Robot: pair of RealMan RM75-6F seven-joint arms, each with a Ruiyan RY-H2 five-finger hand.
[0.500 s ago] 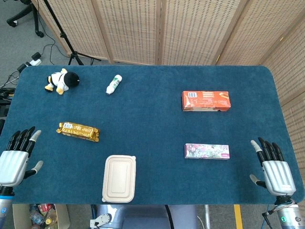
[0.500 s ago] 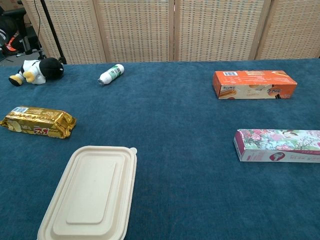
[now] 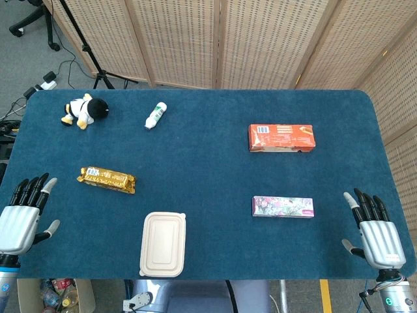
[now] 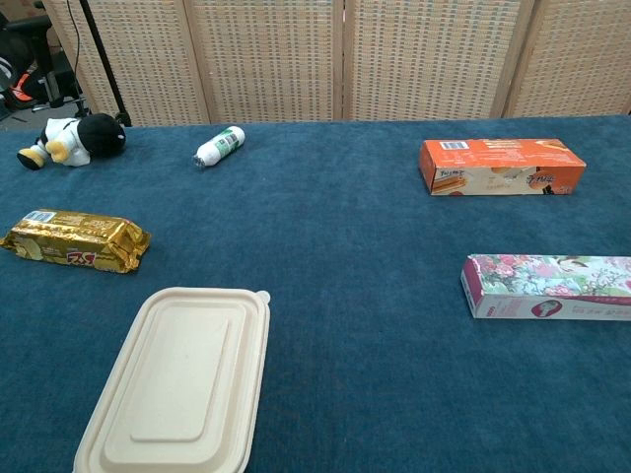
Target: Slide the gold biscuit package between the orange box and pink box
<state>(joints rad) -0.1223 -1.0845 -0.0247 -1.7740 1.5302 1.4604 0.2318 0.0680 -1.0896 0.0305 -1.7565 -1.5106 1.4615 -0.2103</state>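
- Step, as I read it: pre-reach. Nothing is touched and the slide has not begun.
- Nearest the robot: left hand (image 3: 18, 222) at the near-left table edge, fingers spread, holding nothing. Right hand (image 3: 376, 235) at the near-right edge, also spread and holding nothing. Neither shows in the chest view.
- Cream lidded container (image 3: 163, 243) sits near-centre, just right of and nearer than the package. It borders the direct route rightward.
- Gold biscuit package (image 3: 107, 178) lies flat on the left side of the blue table (image 3: 202, 156), ahead of the left hand and slightly to its right, near but clear of it. Well apart from the right hand.
- Pink box (image 3: 282, 207) is on the right, at nearly the same depth as the package.
- Orange box (image 3: 281, 137) is farther back, directly behind the pink box, with an open gap between the 2.
- Next move, my call: left hand reaches forward to the package, makes contact, then pushes it right across the table into that gap, passing behind the container.
- Far left: penguin toy (image 3: 84, 111) and white bottle (image 3: 156, 116), both off the path.
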